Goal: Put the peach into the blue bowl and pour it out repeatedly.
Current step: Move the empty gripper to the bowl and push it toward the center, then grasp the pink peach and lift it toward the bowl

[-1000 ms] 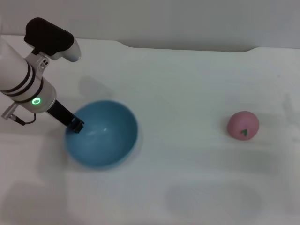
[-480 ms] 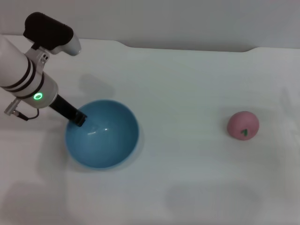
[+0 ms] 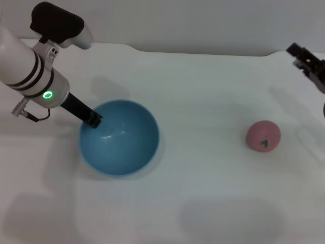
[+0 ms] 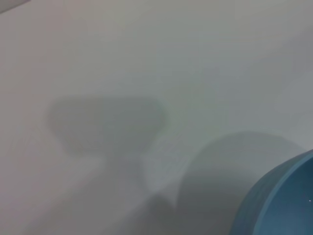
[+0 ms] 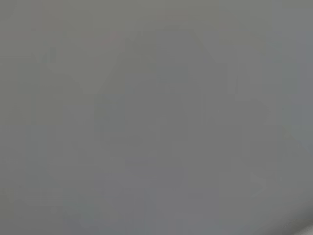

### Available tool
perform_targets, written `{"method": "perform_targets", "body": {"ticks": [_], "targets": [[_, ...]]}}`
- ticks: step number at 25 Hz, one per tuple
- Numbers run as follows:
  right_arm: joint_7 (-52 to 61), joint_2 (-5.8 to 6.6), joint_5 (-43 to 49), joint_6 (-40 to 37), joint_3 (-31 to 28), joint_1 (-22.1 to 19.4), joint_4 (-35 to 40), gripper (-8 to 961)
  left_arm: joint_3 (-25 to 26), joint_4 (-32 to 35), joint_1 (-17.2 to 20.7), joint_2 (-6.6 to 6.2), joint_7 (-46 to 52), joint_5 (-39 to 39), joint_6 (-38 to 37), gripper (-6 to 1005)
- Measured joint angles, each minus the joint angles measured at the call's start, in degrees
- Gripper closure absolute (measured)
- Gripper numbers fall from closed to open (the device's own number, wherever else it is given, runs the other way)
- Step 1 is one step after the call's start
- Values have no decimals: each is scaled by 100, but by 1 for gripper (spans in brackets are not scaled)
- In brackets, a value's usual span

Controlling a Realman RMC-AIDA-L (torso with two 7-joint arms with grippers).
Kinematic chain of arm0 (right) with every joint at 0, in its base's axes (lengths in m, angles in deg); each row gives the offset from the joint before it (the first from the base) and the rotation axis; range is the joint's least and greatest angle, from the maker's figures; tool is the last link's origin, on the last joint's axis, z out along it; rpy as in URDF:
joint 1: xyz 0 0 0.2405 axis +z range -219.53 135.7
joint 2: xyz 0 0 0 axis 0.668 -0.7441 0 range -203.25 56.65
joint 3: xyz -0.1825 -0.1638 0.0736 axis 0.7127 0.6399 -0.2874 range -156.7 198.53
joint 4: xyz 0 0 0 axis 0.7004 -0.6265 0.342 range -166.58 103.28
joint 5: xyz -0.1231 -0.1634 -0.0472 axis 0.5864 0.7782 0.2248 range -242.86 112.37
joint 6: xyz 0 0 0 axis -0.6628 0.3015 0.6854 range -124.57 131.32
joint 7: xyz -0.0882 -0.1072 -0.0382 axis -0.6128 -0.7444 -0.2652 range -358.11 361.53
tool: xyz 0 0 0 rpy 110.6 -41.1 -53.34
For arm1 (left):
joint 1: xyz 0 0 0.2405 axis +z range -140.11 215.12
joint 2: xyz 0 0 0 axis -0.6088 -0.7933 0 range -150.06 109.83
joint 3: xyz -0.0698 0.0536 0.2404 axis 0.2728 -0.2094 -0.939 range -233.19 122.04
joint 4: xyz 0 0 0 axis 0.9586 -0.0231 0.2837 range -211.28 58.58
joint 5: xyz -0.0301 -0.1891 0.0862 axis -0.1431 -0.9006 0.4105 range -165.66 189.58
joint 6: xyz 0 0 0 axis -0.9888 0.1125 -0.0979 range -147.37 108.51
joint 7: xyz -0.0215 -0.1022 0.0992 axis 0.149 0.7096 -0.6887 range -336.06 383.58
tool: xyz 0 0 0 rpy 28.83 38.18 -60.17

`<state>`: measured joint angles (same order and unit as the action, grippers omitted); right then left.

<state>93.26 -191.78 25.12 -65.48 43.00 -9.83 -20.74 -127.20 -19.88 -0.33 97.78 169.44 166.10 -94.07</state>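
White tabletop [image 3: 203, 91] carries our blue bowl [image 3: 127, 147], whose far-left rim our left gripper [image 3: 94, 121] pinches shut, while the peach [image 3: 263, 136] lies well apart near our right gripper [image 3: 309, 62], finger state indiscernible.

We see a plain light-blue bowl [image 3: 119, 137], a pink peach [image 3: 263, 136] with a green leaf mark, and a white tabletop [image 3: 203, 91].
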Motion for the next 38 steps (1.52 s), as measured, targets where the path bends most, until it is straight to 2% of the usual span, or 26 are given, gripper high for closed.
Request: {"method": "perform_targets", "body": {"ticks": [3, 10, 15, 20, 23, 29, 38], "targets": [[1377, 1, 973, -77, 329, 112, 713, 277, 5, 10, -48, -4, -24, -54, -55, 999], [4204, -2, 3038, -530, 1729, 286, 2864, 277, 54, 159, -112, -5, -91, -83, -92, 1000], [5532, 17, 4787, -1285, 1956, 756, 3737, 278, 87, 160, -174, 2, -92, -126, -72, 1000], [6224, 21, 6153, -1764, 2131, 1230, 3873, 278, 88, 160, -192, 5, -93, -192, -63, 1000], [6427, 21, 6549, -1850, 2231, 1328, 3914, 279, 87, 161, -197, 5, -93, -212, -56, 999], [6464, 18, 6637, -1767, 2260, 1304, 3921, 279, 87, 169, -223, 5, -92, -218, -27, 999], [6463, -15, 6636, -788, 2349, 1230, 3400, 280, 87, 180, -250, 10, -122, -227, 4, 999]]}}
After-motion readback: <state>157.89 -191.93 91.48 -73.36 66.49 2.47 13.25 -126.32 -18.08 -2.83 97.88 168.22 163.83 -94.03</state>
